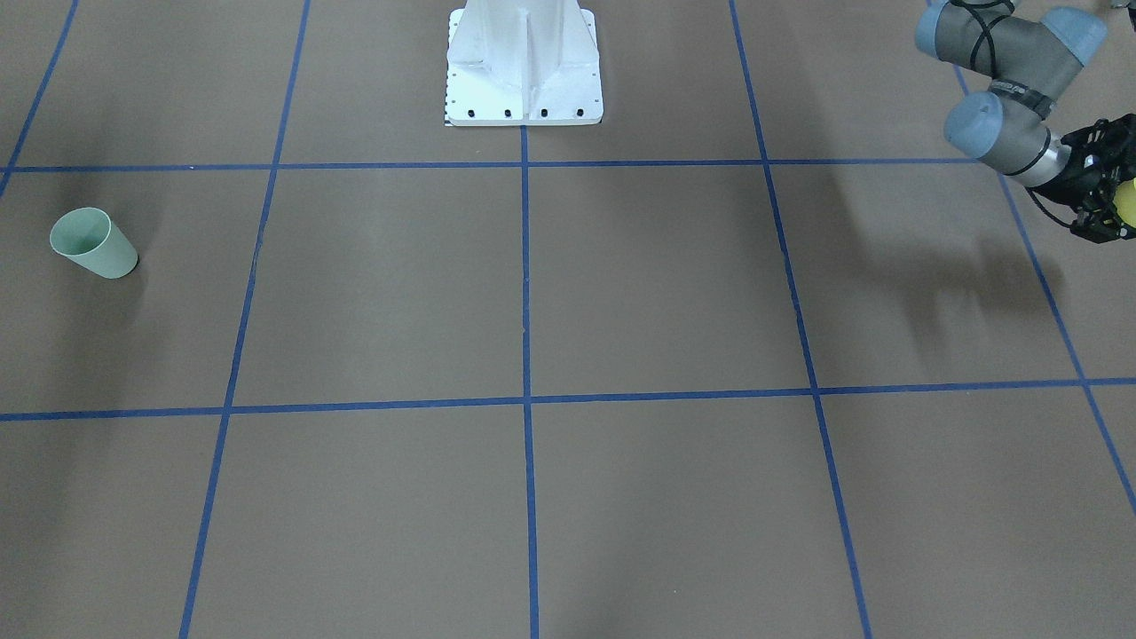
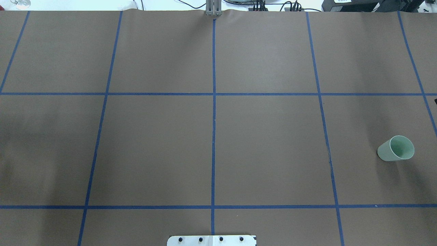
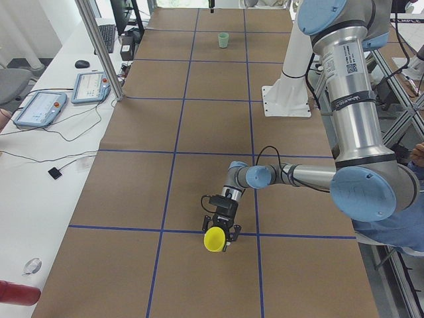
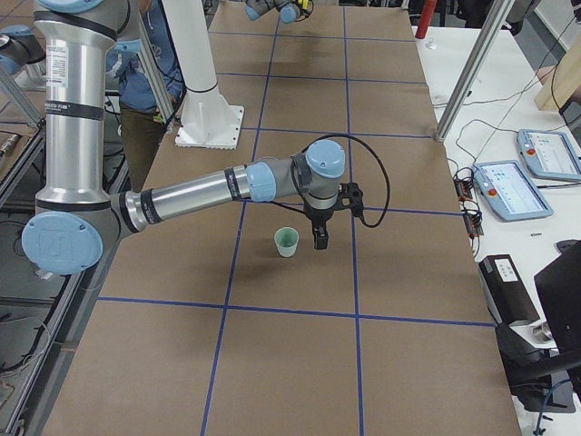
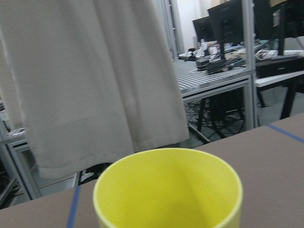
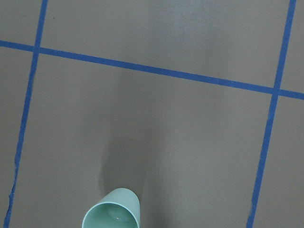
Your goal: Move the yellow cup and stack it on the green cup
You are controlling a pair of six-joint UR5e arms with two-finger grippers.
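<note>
The green cup (image 1: 91, 242) stands upright on the brown table, on the robot's right side; it also shows in the overhead view (image 2: 396, 148) and the right wrist view (image 6: 113, 209). My left gripper (image 1: 1105, 195) is shut on the yellow cup (image 1: 1128, 202) at the table's left end and holds it tilted above the surface (image 3: 213, 240). The cup's open mouth fills the bottom of the left wrist view (image 5: 167, 190). My right gripper (image 4: 320, 238) hangs close beside the green cup (image 4: 286, 242), apart from it. It is open.
The white robot base (image 1: 524, 67) stands at the table's middle rear edge. Blue tape lines (image 2: 213, 102) divide the brown surface into squares. A side bench with teach pendants (image 3: 40, 109) and a metal post (image 3: 99, 50) runs along the far side.
</note>
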